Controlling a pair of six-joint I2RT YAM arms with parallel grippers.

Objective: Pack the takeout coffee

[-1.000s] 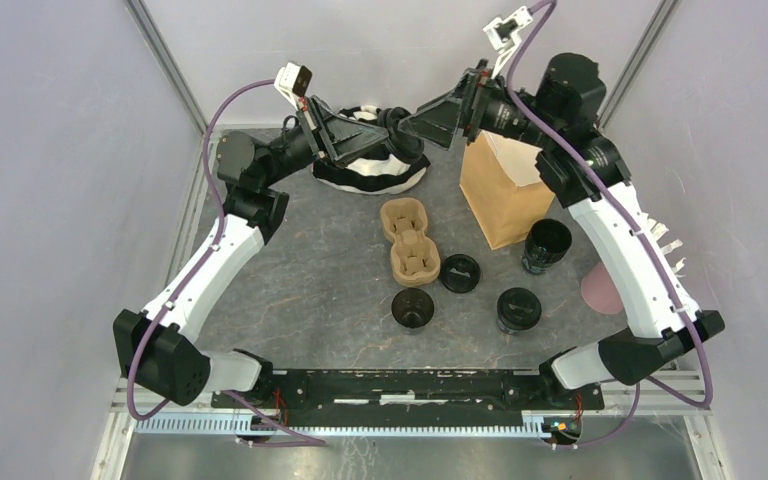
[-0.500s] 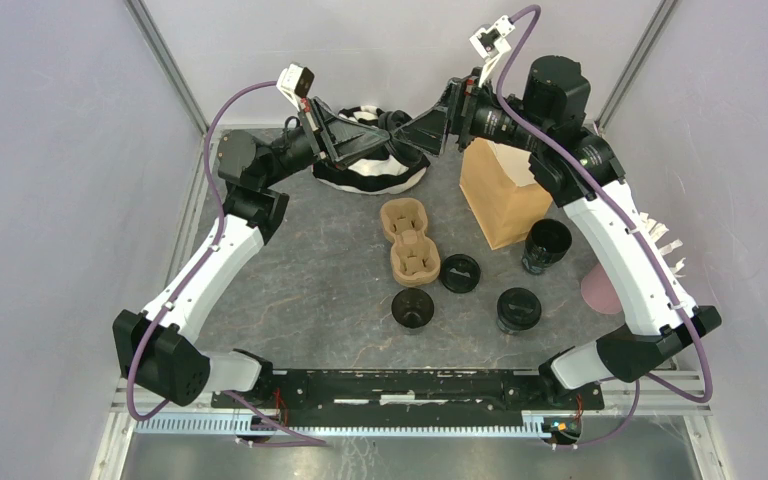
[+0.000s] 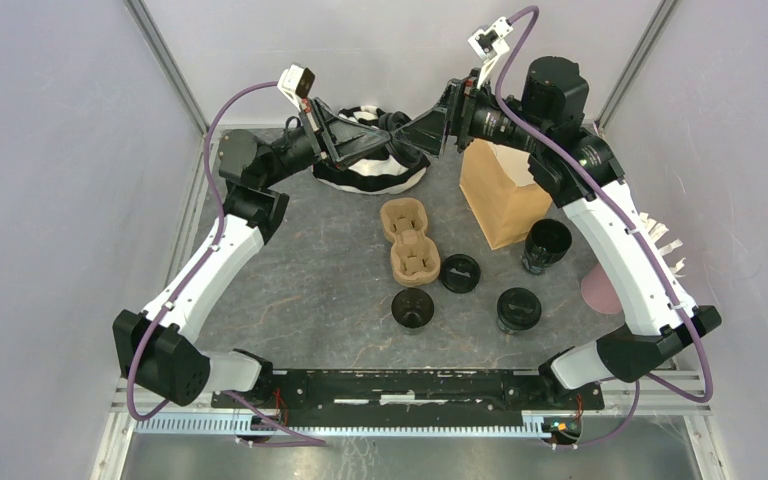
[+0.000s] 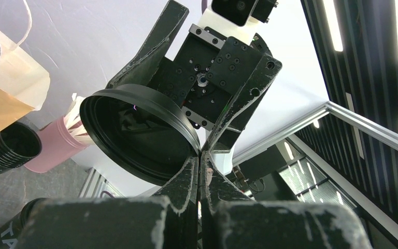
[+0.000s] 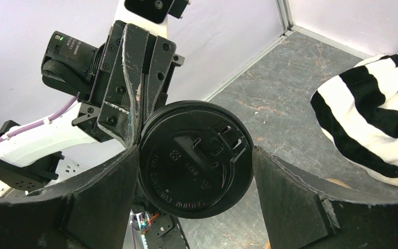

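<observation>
A flat round black lid [image 5: 194, 166] hangs in the air over the back of the table. My left gripper [image 4: 201, 155] is shut on its rim, and the lid [image 4: 140, 135] stands on edge above those fingertips. My right gripper [image 5: 194, 171] is open around the lid, one finger at each side. The left pad [image 5: 101, 202] is close to the rim and so is the right pad [image 5: 290, 202]. From above, both grippers [image 3: 397, 135] [image 3: 422, 128] meet there. An open black coffee cup [image 3: 546, 243] stands by the brown paper bag [image 3: 505, 190]. Another black cup [image 3: 518, 309] stands nearer the front.
A brown cardboard two-cup carrier [image 3: 410, 240] lies mid-table. Two black round pieces [image 3: 459, 272] [image 3: 413, 308] sit just in front of it. A black-and-white striped cloth [image 3: 370, 165] lies at the back, under the grippers. A pink cup with white sticks [image 3: 600, 290] is at the right edge.
My right gripper has barely moved, and its jaws have narrowed a little around the lid. The left arm and the lid have stayed put.
</observation>
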